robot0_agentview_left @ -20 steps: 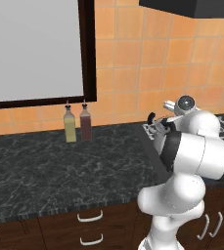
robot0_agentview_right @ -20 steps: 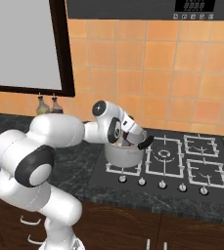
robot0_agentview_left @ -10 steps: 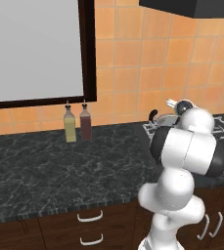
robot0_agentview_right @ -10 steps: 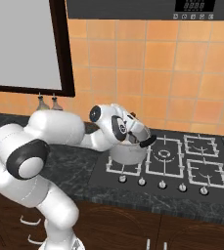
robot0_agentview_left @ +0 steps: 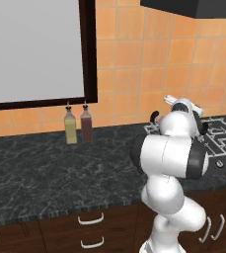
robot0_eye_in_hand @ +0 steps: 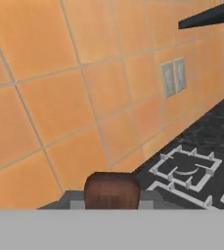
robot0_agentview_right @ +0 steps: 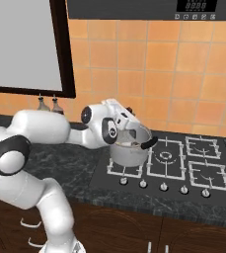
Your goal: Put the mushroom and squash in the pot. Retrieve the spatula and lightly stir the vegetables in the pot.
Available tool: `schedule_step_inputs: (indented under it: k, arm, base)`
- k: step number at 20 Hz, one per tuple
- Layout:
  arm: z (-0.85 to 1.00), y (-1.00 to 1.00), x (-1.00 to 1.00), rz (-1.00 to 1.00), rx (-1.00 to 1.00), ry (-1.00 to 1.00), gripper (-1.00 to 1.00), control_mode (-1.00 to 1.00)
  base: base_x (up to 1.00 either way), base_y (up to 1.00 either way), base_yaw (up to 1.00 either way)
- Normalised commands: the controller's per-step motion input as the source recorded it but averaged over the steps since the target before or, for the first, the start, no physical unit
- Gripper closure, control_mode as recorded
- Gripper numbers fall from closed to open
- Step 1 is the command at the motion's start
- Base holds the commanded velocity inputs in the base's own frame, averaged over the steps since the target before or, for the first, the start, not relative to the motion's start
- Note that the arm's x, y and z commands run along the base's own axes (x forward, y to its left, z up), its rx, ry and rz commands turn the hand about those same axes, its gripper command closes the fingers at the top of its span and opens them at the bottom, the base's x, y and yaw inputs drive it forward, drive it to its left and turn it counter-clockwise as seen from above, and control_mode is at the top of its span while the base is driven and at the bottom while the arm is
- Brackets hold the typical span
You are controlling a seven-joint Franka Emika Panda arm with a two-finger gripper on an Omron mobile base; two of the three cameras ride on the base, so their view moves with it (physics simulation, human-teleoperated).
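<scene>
Hand view, pincer (robot0_eye_in_hand: 112, 205) clamped — gripping spatula (robot0_eye_in_hand: 112, 190) handle

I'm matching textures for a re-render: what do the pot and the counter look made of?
The shiny cylindrical pot with black handles looks like polished steel: a bright grey reflective wall. The dark counter looks like polished stone, perhaps granite or marble: black with pale veining.

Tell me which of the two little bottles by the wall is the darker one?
The right-hand glass bottle, filled with dark reddish-brown liquid, is the darker. Its neighbour on the left holds pale yellow-green liquid. Both stand upright, side by side, on the dark speckled counter below the black-framed window.
</scene>
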Motion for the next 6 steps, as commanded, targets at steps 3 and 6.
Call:
schedule_step_inputs:
  k: [3,6]
  arm:
    - [0.03,-0.29,0.16,-0.13,0.00,0.15,1.00,-1.00]
    - [-0.19,-0.25,0.25,-0.07,0.00,0.21,1.00,-1.00]
  base:
    - [0.00,0.00,0.00]
    - [0.00,0.00,0.00]
